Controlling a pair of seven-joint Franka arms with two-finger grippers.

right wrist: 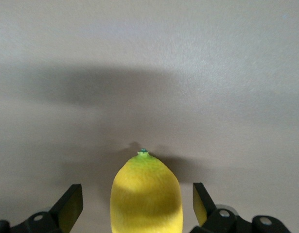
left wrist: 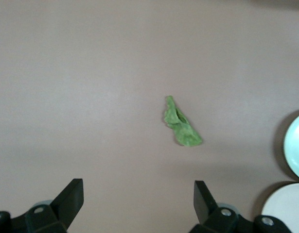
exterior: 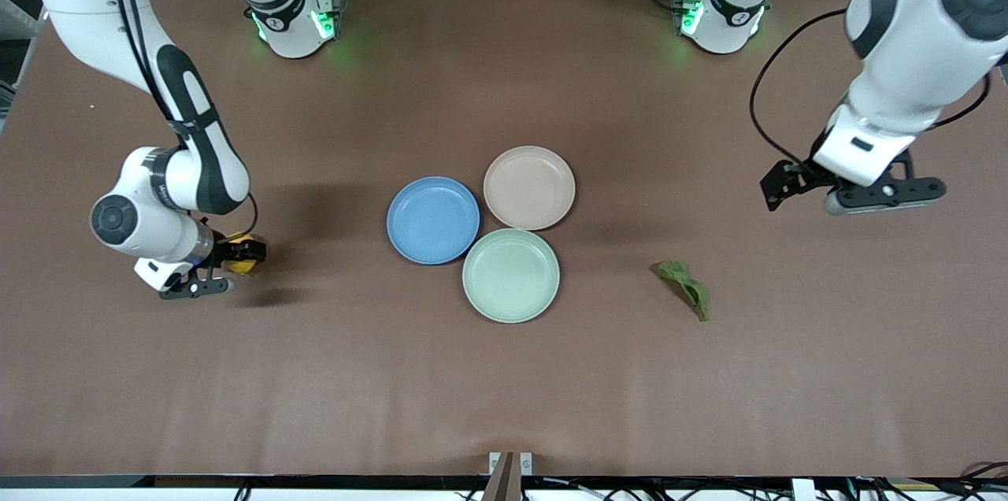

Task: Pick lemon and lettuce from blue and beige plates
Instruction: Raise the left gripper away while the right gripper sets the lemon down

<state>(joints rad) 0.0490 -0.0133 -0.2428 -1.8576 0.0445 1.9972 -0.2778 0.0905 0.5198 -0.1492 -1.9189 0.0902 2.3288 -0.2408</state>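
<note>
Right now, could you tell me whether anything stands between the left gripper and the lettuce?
Nothing visible does. The left gripper hangs open over bare table, and the lettuce lies alone there, apart from the mint-green plate. The right gripper has the lemon between its fingers.

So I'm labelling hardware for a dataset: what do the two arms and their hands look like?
Both arms are glossy white with dark grey joint bands and black cables along them; their bases glow green. The right hand and left hand have black fingers on pale bodies.
</note>
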